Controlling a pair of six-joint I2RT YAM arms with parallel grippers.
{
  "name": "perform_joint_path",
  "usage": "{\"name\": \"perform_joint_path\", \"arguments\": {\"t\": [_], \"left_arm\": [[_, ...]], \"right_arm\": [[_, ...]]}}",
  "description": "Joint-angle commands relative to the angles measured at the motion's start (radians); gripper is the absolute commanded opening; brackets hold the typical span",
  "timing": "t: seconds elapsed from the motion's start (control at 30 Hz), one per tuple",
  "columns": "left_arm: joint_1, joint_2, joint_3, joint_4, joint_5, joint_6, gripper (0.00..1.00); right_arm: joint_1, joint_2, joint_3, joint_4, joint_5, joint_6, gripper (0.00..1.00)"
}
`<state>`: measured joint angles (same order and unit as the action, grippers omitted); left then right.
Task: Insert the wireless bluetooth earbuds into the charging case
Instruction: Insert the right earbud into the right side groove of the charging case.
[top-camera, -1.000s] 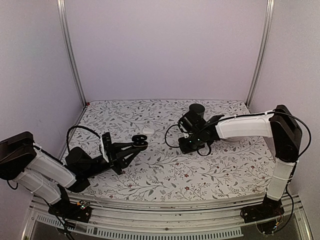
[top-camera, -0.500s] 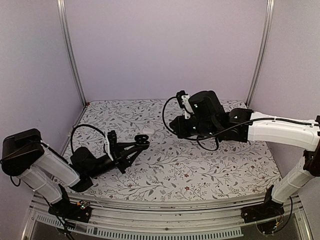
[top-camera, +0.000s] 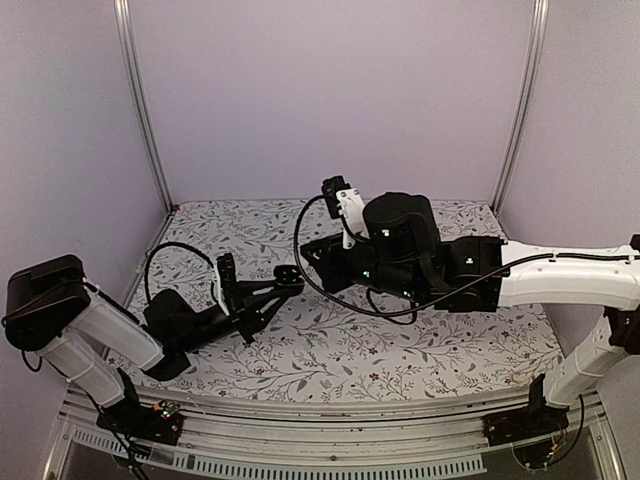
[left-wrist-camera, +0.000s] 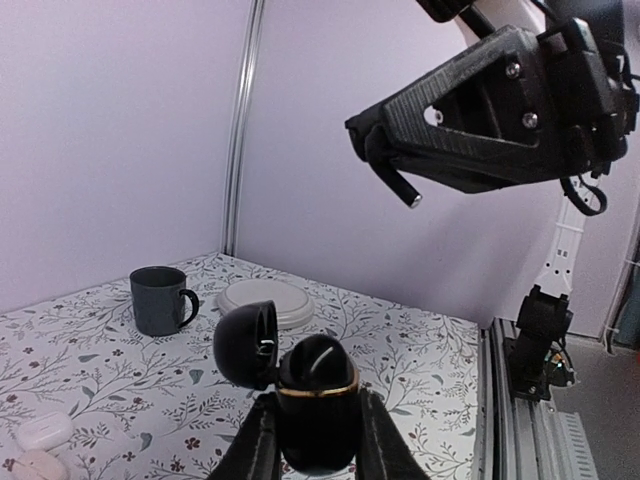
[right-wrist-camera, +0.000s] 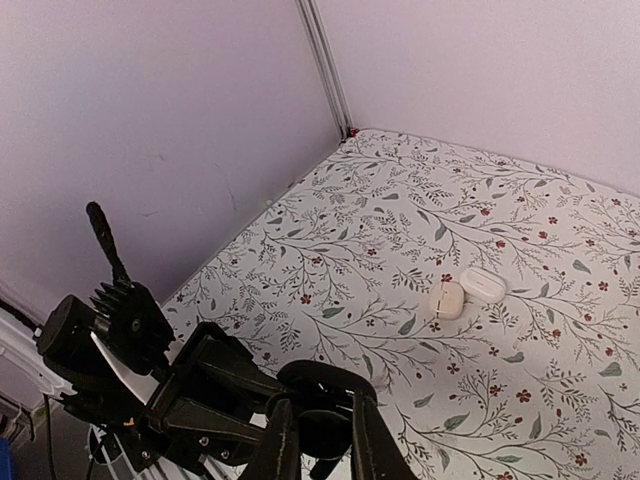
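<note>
A small black earbud (left-wrist-camera: 398, 180) hangs in the air over the middle of the table, pinched at its upper end by the nearly closed fingertips of the right gripper (left-wrist-camera: 372, 138). Only its thin stem with a pale tip shows. In the left wrist view the stem's long axis slants down and to the right.

The right arm reaches in from the right side with its white forearm about level. Its black wrist is turned so the gripper points left and downward.

Below the earbud, with a clear gap, is the round glossy black charging case with a gold rim (left-wrist-camera: 318, 385). It is clamped by its sides between the fingers (left-wrist-camera: 256, 445) of the left gripper (left-wrist-camera: 316, 425). The left arm lies low over the table from the near left corner and points toward the centre.

The case stands upright with its mouth up. Its domed lid (left-wrist-camera: 247, 345) is swung open to the left and stands on edge. I cannot tell what sits inside it.

Under both arms lies the floral-printed tablecloth (top-camera: 330, 350). Two white pebble-shaped cases (right-wrist-camera: 447, 298) rest on it just beside each other. A dark grey mug (left-wrist-camera: 160, 300) stands next to a flat white plate (left-wrist-camera: 265, 302) near the wall.
</note>
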<state>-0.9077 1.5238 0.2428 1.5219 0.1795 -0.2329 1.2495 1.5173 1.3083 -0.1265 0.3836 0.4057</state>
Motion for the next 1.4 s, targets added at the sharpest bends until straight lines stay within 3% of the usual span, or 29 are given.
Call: {"name": "perform_joint_path", "arguments": {"t": [0.0, 1.37], "left_arm": [[-0.012, -0.028, 0.024, 0.298, 0.042, -0.030, 0.00], [-0.017, -0.167, 0.045, 0.299, 0.047, -0.099, 0.00]], "right_arm": [[0.021, 0.041, 0.031, 0.086, 0.030, -0.034, 0.09], [0.074, 0.080, -0.041, 0.238, 0.098, -0.093, 0.09]]}}
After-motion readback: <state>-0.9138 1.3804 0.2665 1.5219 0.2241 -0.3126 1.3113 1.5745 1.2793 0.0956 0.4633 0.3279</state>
